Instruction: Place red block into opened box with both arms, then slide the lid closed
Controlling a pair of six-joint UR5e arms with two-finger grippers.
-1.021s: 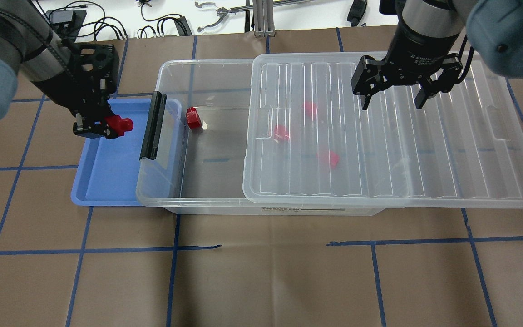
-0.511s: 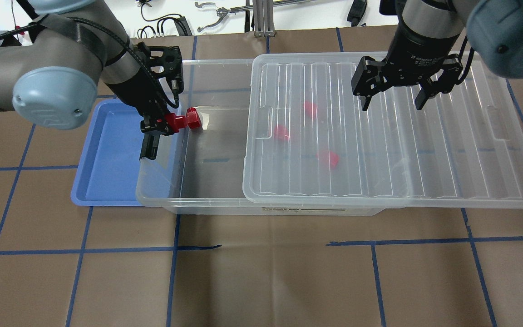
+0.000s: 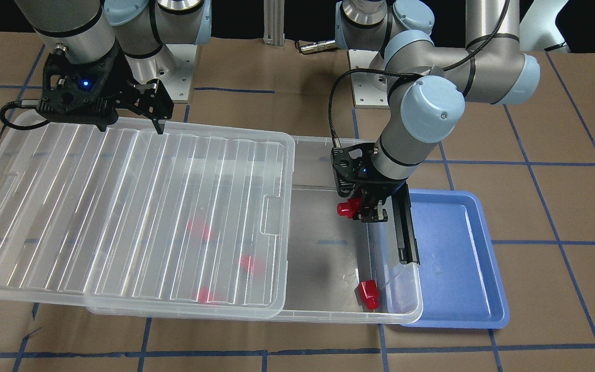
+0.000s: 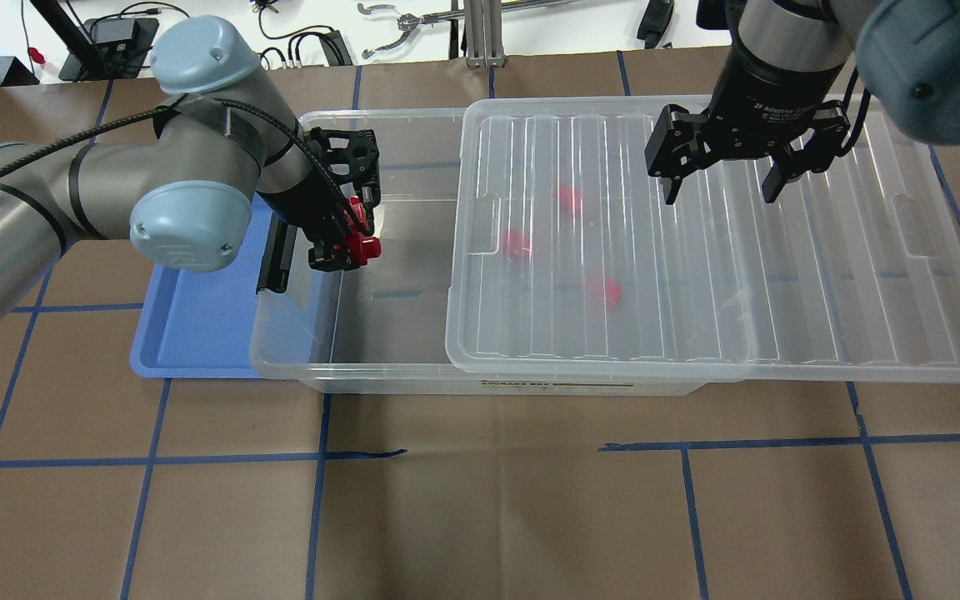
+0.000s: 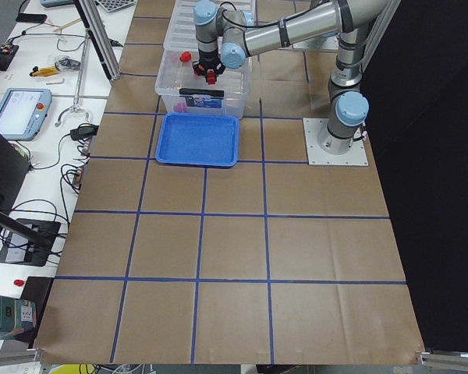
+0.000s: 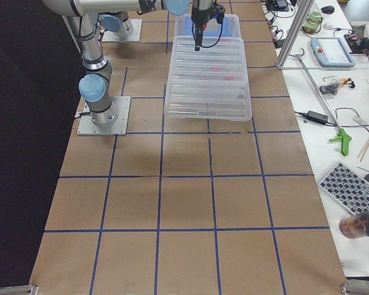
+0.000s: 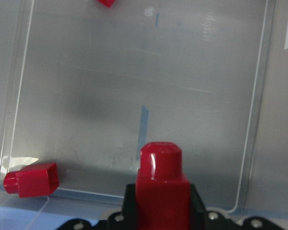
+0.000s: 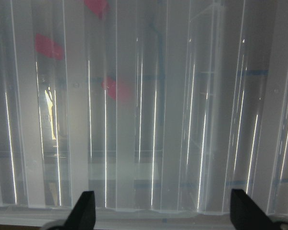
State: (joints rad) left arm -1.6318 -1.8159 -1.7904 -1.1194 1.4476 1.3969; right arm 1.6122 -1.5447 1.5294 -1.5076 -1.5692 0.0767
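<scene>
My left gripper (image 4: pixel 343 247) is shut on a red block (image 4: pixel 362 247), its round stub pointing toward the lid, and hangs over the open end of the box (image 4: pixel 380 377) just inside the black bar (image 3: pixel 406 232). The left wrist view shows this block (image 7: pixel 162 179) above the box floor. A second red block (image 3: pixel 369 293) lies in the box corner by the bar. Three more show blurred under the lid (image 4: pixel 780 292), which covers the box's right part and overhangs it. My right gripper (image 4: pixel 719 197) is open above the lid's far edge, holding nothing.
An empty blue tray (image 4: pixel 197 325) sits against the box's left end, partly under it. Cables and tools (image 4: pixel 413 25) lie beyond the table's far edge. Both arm bases (image 3: pixel 173 77) stand on the robot's side of the box.
My left arm carried the red block to the right, from above the blue tray, over the black bar, to above the box's open end. The right gripper stayed still and open.
</scene>
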